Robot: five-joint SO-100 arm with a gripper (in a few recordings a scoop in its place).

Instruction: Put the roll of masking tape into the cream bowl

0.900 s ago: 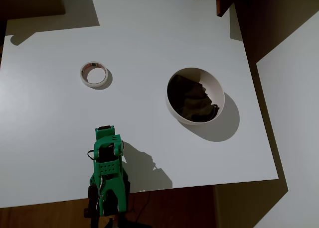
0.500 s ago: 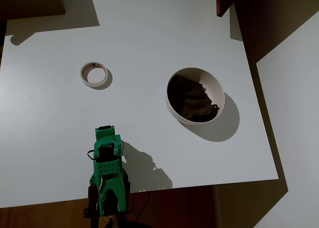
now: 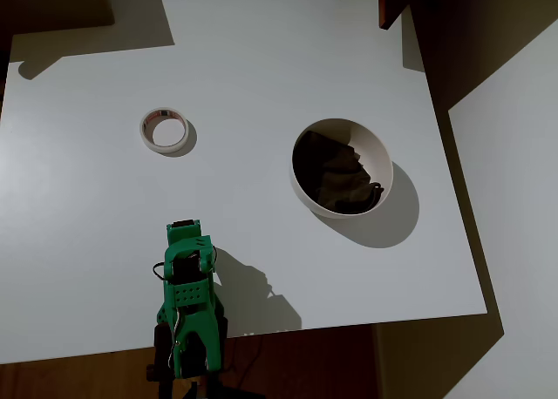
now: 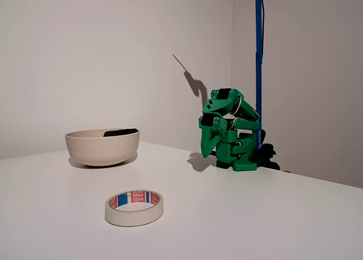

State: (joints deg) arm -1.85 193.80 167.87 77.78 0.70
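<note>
Hard, bright light falls on the white worktop [image 3: 261, 59] in the overhead view, leaving the surroundings dim. Crisp dark shadows trail right of the cream bowl [image 3: 341, 167] and the green arm [image 3: 187, 307]. The fixed view is evenly lit, sharp and glare-free.

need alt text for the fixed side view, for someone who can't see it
A roll of masking tape lies flat on a white table in the foreground, apart from a cream bowl further back on the left. A green robot arm sits folded at the back right, its claw pointing down near the tabletop and holding nothing.
</note>
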